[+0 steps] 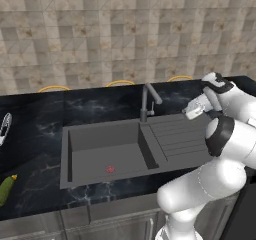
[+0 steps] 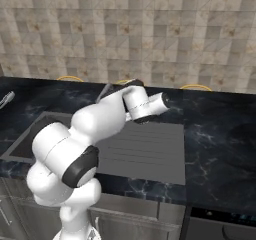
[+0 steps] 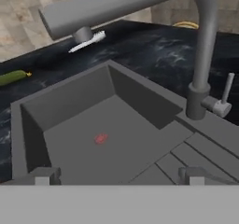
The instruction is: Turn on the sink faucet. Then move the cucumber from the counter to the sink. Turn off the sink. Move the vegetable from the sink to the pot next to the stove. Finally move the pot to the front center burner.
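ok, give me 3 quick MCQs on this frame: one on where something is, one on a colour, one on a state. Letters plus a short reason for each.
1. Where does the cucumber lie?
A. in the sink basin
B. on the counter left of the sink
C. on the ribbed drainboard

2. What colour is the mark at the drain of the sink?
A. red
B. white
C. yellow

3. How does the gripper stand?
A. shut on the faucet lever
B. shut on the cucumber
C. open, holding nothing

Answers:
1 B: the left base view shows it on the black counter, apart from the basin.
2 A: a small red mark sits on the basin floor.
3 C: in the hand view the two tips stand wide apart with only the basin between them, and the sink faucet is ahead, untouched.
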